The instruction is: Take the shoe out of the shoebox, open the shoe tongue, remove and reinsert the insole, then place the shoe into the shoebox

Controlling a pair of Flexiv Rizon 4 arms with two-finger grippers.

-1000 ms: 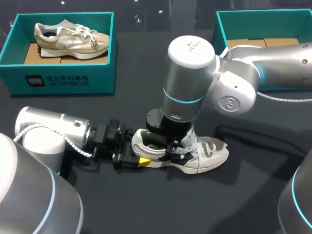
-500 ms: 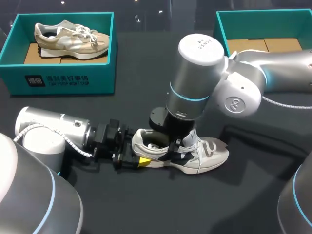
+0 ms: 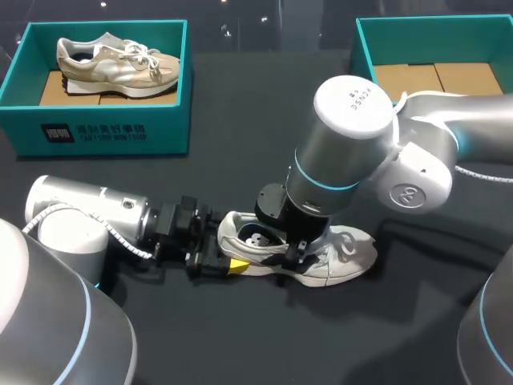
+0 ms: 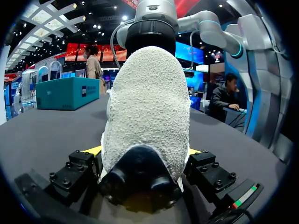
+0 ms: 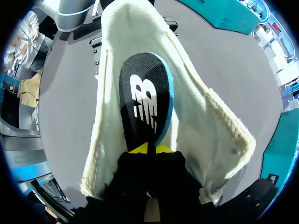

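Shoe (image 3: pixel 349 255) sits out on the counter (image 3: pixel 240 337), heel clamped by left claw (image 4: pixel 145 151); right claw (image 5: pixel 148 149) pinches the insole (image 5: pixel 142 100), apparently mid-removal; reinserting and boxing remain

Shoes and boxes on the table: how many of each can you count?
Shoes: 2 (beige shoe, white shoe)
Teal shoeboxes: 2 (left shoebox, right shoebox)
Total: 4

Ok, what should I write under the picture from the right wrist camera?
Right tool pinching the black insole inside the white shoe.
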